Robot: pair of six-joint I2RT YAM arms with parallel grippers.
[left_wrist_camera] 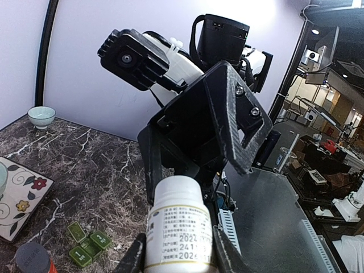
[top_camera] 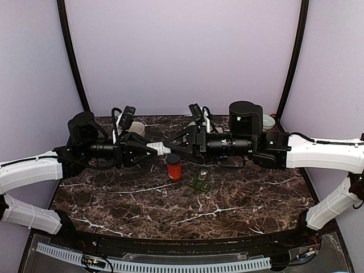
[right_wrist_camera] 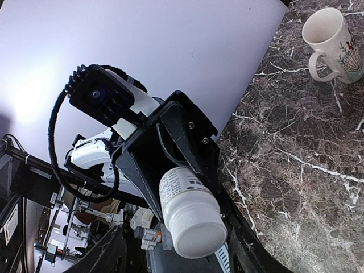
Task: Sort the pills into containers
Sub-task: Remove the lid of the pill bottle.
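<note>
Your left pincer (left_wrist_camera: 181, 253) is clenched on the white bottle (top_camera: 160, 149), holding it level in the air between the two arms. Your right pincer (right_wrist_camera: 177, 239) stands released around the bottle's other end, with a gap showing on one side. The dark green pill box (top_camera: 200, 183) lies on the table (top_camera: 114, 199) below, just beside the red bottle (top_camera: 174, 166). If you open the white bottle while it lies level, pills would likely spill onto the table and miss the box. A weak left hold could let it spin or drop.
</note>
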